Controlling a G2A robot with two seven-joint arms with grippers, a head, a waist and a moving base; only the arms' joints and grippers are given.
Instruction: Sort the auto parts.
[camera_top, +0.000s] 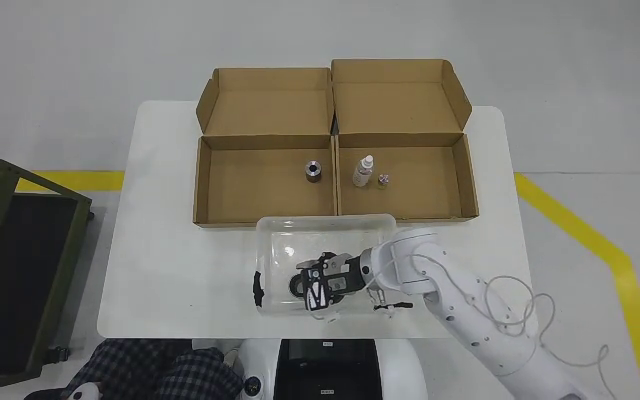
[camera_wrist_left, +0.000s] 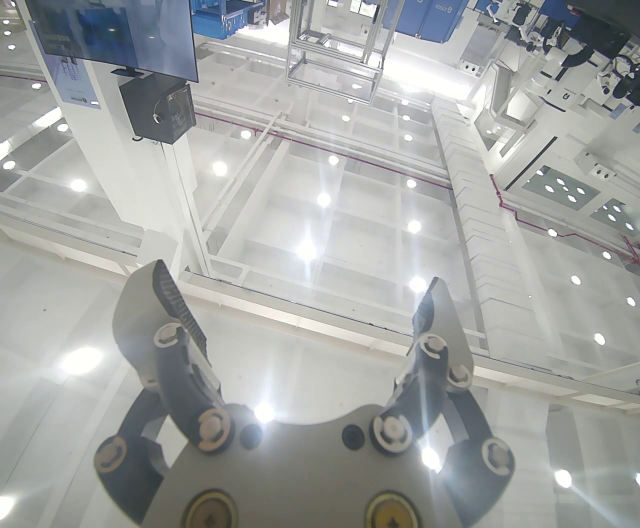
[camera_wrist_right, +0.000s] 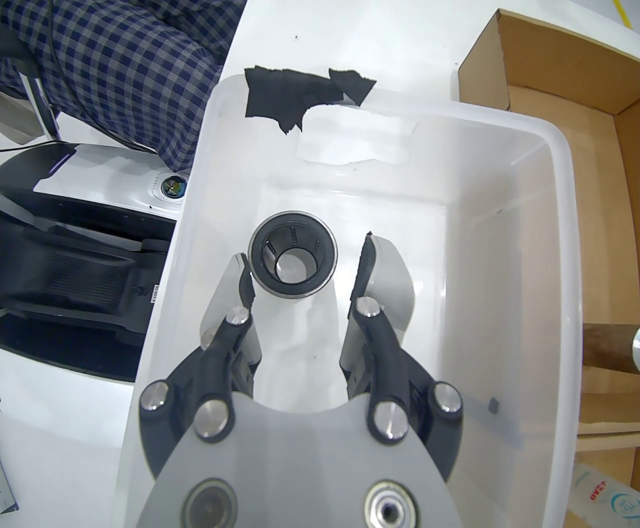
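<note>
A dark ring-shaped bearing sleeve (camera_wrist_right: 293, 261) with a metal rim stands on end inside the clear plastic bin (camera_wrist_right: 560, 210). My right gripper (camera_wrist_right: 306, 265) is part open above the sleeve, its fingertips not yet down on either side of it. From above, the right gripper (camera_top: 318, 285) is over the near half of the bin (camera_top: 270, 228). My left gripper (camera_wrist_left: 297, 280) is open, empty and aimed up at the ceiling.
Two open cardboard boxes stand behind the bin. The left box (camera_top: 205, 185) holds a grey metal cylinder (camera_top: 314, 171). The right box (camera_top: 465, 180) holds a small white bottle (camera_top: 363, 170) and a tiny part (camera_top: 382, 180). Black tape (camera_wrist_right: 300, 95) sticks to the bin's rim.
</note>
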